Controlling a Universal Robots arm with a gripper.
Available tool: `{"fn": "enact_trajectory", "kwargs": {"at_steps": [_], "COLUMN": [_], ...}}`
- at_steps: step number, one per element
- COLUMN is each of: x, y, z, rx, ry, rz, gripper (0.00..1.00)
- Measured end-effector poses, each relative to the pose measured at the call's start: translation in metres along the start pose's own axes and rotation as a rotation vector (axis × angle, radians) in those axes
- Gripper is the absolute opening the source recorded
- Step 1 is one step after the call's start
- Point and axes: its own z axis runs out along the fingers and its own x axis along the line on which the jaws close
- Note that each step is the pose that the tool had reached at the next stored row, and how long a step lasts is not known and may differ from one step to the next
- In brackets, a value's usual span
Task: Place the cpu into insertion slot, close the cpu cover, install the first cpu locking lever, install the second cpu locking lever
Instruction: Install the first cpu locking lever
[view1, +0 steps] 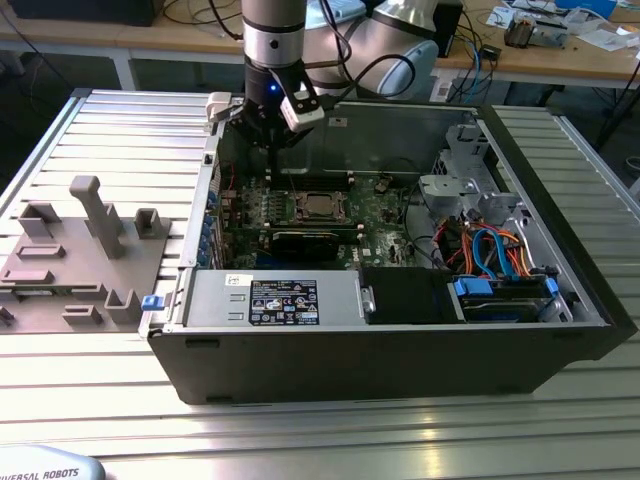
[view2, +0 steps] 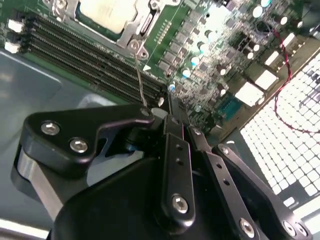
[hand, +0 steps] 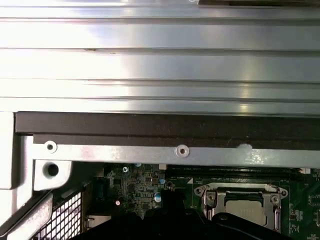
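Gripper (view2: 172, 107) just beside cpu (view2: 107, 12)

We see the open computer case (view1: 400, 340) lying on a table (view1: 120, 130). The cpu (view1: 318, 207) sits inside on the motherboard (view1: 380, 235), under the gripper (view1: 268, 148).

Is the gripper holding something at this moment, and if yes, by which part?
Nothing is held. The gripper has its fingers together near a thin wire lever beside the cpu cover; the cpu sits in its socket.
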Motion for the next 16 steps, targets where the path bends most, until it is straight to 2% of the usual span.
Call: {"fn": "enact_trajectory", "kwargs": {"at_steps": [9, 16], "x": [-0.0160, -0.0212], "y": [-0.0003, -0.0003], "z": [-0.0003, -0.0004], "rx": [-0.0001, -0.0002], "ry": [-0.0001, -0.0002], "rz": [0.000, 0.000], "gripper": [0.11, 0.11]}}
